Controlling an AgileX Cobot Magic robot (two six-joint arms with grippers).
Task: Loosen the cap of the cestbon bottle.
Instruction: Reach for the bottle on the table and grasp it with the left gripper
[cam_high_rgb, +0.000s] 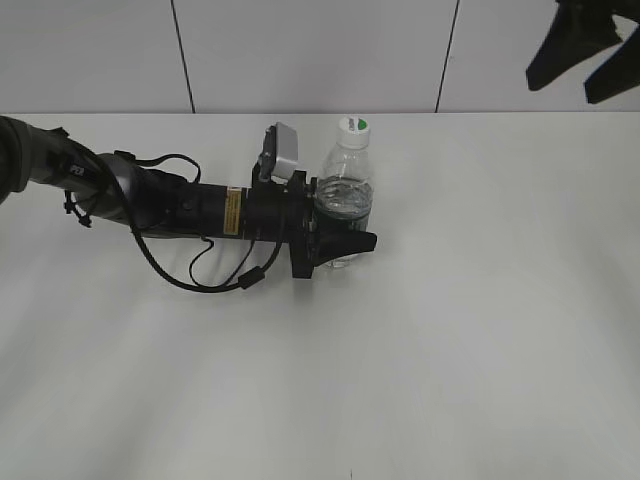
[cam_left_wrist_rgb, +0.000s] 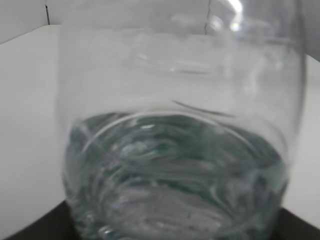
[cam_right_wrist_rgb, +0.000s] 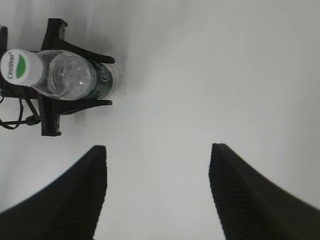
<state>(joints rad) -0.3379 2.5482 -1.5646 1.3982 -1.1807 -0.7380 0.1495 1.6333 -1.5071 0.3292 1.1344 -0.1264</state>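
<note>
The cestbon bottle (cam_high_rgb: 347, 178) stands upright on the white table, clear with water in it and a dark green label (cam_right_wrist_rgb: 102, 82) low on its body. Its white cap (cam_high_rgb: 353, 125) with a green mark sits on top, also seen from above in the right wrist view (cam_right_wrist_rgb: 19, 66). My left gripper (cam_high_rgb: 358, 218) reaches in from the left and is shut on the bottle's lower body, one black finger (cam_right_wrist_rgb: 82, 51) on each side. The bottle (cam_left_wrist_rgb: 180, 150) fills the left wrist view. My right gripper (cam_right_wrist_rgb: 157, 150) hangs open and empty, high and to the right of the bottle (cam_right_wrist_rgb: 75, 79).
The left arm (cam_high_rgb: 150, 200) with its looping cables lies across the left half of the white table (cam_high_rgb: 480, 340). A white tiled wall (cam_high_rgb: 300, 50) rises behind the table's far edge. The right gripper (cam_high_rgb: 562, 88) shows dark at the upper right.
</note>
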